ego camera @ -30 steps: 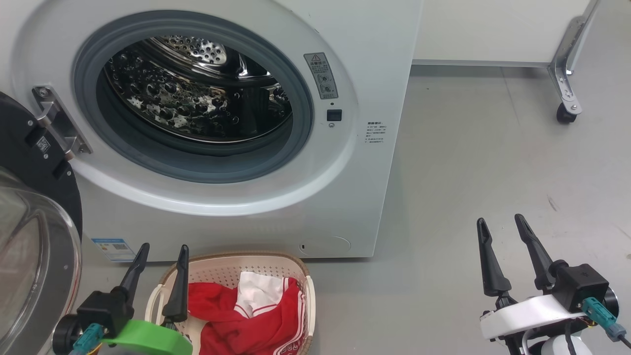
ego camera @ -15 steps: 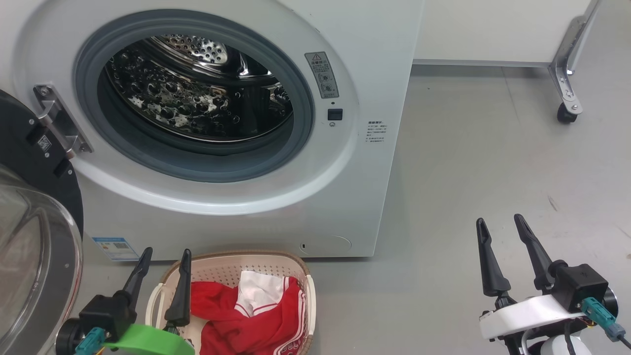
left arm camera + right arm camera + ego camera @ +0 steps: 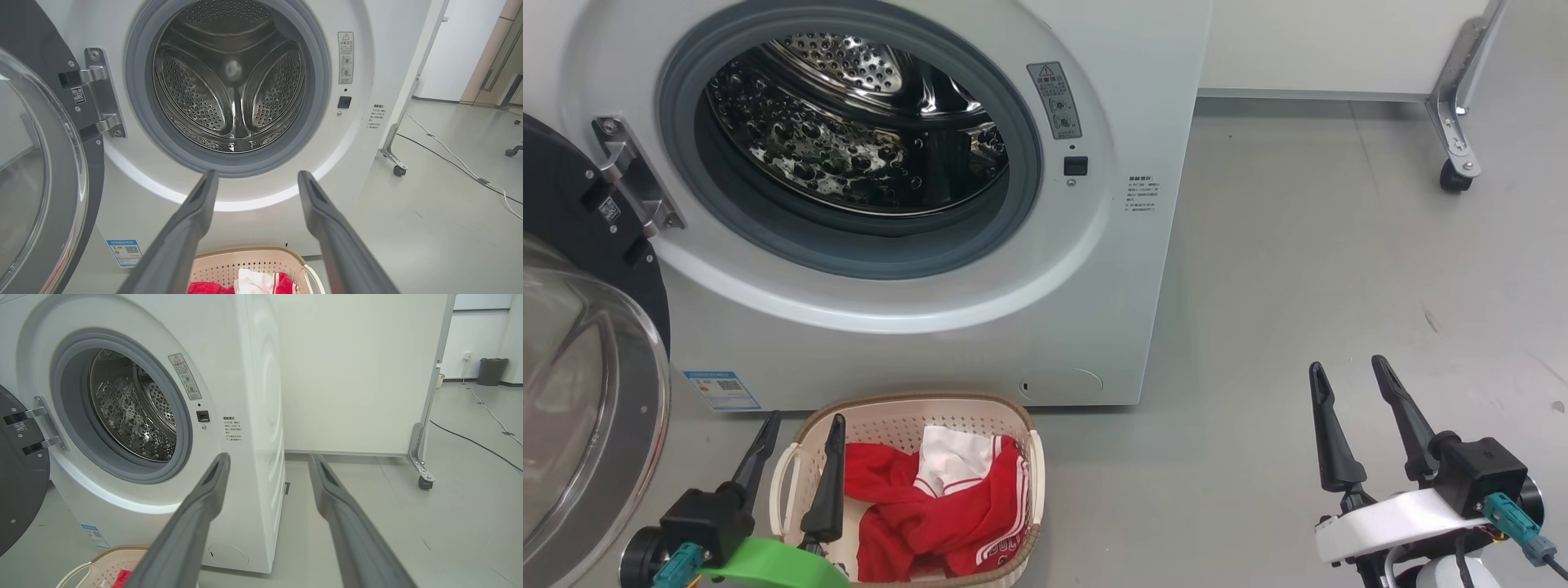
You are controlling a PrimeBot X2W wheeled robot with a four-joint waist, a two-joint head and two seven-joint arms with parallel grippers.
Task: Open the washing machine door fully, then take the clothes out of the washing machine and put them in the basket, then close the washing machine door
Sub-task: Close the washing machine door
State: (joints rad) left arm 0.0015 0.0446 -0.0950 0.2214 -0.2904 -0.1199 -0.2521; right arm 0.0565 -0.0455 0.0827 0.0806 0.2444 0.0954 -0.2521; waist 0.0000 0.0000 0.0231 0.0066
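Note:
The washing machine [image 3: 1127,98] stands with its round opening uncovered and the steel drum [image 3: 849,139] bare inside. The washing machine door [image 3: 572,212] is swung out to the left, its glass bowl [image 3: 580,392] facing me. Red and white clothes [image 3: 931,506] lie in the basket [image 3: 907,404] on the floor before the machine. My left gripper [image 3: 805,418] is open over the basket's left end, pointing at the machine [image 3: 257,174]. My right gripper [image 3: 1347,365] is open above bare floor to the right [image 3: 269,457]. Both hold nothing.
A white panel on a metal leg with a castor [image 3: 1450,175] stands right of the machine. A cable [image 3: 449,159] runs along the grey floor behind it. A dark bin [image 3: 492,370] sits far back by the wall.
The head camera has shifted, so the machine and basket sit higher in the picture and more of the basket shows. Both grippers stay open, and the clothes have not moved.

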